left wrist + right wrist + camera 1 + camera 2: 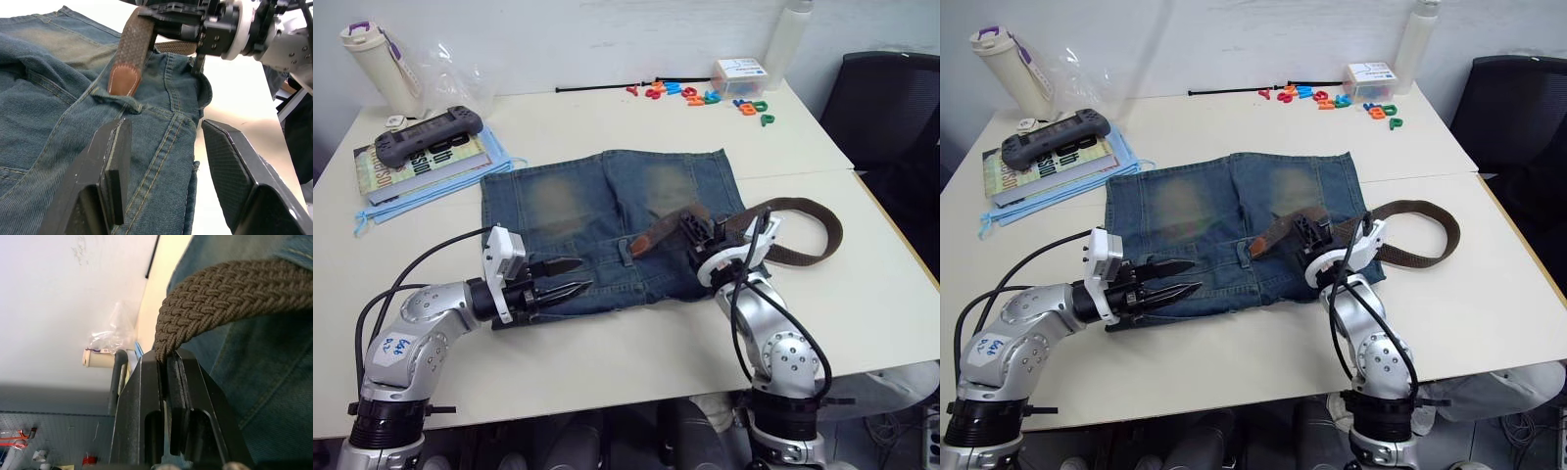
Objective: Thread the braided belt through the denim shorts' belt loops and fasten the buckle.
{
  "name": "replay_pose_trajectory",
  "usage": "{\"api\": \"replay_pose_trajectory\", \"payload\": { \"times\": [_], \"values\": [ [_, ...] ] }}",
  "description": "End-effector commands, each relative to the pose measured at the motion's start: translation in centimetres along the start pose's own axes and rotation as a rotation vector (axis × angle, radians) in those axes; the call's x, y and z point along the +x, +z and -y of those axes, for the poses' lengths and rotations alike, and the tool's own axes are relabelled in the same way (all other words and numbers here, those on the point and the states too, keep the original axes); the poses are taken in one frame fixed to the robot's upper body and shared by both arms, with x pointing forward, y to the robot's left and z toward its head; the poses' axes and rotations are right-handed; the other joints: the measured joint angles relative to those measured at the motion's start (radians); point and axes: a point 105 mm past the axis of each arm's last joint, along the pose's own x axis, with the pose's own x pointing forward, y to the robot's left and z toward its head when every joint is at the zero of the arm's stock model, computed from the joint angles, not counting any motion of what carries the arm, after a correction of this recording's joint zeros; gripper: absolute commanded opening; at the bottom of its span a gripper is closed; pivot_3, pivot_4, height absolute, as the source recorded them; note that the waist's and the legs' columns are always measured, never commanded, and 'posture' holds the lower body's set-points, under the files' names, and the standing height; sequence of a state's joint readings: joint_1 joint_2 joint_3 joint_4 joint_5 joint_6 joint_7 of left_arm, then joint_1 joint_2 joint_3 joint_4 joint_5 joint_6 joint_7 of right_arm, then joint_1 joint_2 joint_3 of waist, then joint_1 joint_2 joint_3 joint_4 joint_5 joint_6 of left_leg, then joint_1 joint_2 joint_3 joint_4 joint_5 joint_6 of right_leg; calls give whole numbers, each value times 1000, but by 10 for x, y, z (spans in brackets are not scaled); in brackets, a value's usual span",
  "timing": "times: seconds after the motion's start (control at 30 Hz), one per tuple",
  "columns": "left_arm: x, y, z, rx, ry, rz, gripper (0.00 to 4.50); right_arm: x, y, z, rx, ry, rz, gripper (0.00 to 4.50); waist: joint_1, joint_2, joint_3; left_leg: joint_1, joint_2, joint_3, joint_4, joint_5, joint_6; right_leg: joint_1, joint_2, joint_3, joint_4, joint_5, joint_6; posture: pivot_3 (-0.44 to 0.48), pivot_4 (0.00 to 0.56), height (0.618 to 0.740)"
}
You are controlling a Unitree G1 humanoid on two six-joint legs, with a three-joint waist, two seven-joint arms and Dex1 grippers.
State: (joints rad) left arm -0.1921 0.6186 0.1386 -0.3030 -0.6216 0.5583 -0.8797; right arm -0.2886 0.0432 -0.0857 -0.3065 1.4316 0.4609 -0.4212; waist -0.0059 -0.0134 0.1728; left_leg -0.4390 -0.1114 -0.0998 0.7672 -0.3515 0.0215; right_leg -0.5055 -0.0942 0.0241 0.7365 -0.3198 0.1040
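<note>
Jaws of the right gripper point(697, 231) are clamped on the braided belt point(803, 230), pinching the strap a little behind its tan leather tip point(122, 81), which lies at a belt loop point(117, 98) on the waistband of the denim shorts point(607, 211). Behind the right gripper the belt curves in a loop across the white table point(607, 362), off the shorts' right edge. Jaws of the left gripper point(563, 277) stand apart, holding nothing, low over the near edge of the shorts by the waistband. Farther back on the table are a dark handheld game console point(429, 134) on a stack of books point(421, 162), a pale bottle point(380, 67), a clear plastic bag point(460, 69), coloured plastic letters point(705, 96) and a small box point(740, 74).
</note>
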Motion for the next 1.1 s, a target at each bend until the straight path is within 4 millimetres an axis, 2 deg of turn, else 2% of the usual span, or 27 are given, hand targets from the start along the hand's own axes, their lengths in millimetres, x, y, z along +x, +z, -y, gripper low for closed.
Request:
{"api": "replay_pose_trajectory", "payload": {
  "times": [0.03,0.3,0.5,0.7,0.9,0.97,1.1],
  "values": [
    [-1,9,1,45,-3,10,2571,3,-18,-1,1,12,-71,0,-3,0,0,0,0,0,0,0,0,0,0,0,0,0,0,0,150,659],
    [0,8,0,47,-3,6,2571,13,-35,7,-58,-23,-154,0,-27,0,0,0,0,1,0,0,-1,-3,1,2,5,-1,-2,0,150,659],
    [-1,7,0,47,0,1,2571,19,-52,5,-102,-20,-232,0,-23,0,0,-2,1,1,1,1,-4,-8,1,3,10,-2,-4,0,150,659],
    [-4,5,-4,41,23,-13,2571,21,-57,-2,-89,15,-248,0,-25,0,0,-2,1,1,1,1,-4,-8,1,3,10,-3,-4,0,150,659],
    [-22,-1,-26,-66,115,-23,2571,20,-60,0,-91,17,-258,0,-25,0,0,-2,0,1,1,1,-3,-8,1,3,11,-3,-5,0,150,659],
    [-28,-3,-34,-172,143,-12,2571,20,-60,-1,-93,20,-260,0,-24,0,0,-2,0,1,1,1,-3,-9,1,3,12,-3,-5,0,150,659],
    [-28,-9,-33,-268,138,-41,2571,20,-61,-2,-102,30,-264,0,-26,0,0,-2,0,1,1,1,-4,-9,1,3,12,-3,-5,0,150,659]
  ]
}}
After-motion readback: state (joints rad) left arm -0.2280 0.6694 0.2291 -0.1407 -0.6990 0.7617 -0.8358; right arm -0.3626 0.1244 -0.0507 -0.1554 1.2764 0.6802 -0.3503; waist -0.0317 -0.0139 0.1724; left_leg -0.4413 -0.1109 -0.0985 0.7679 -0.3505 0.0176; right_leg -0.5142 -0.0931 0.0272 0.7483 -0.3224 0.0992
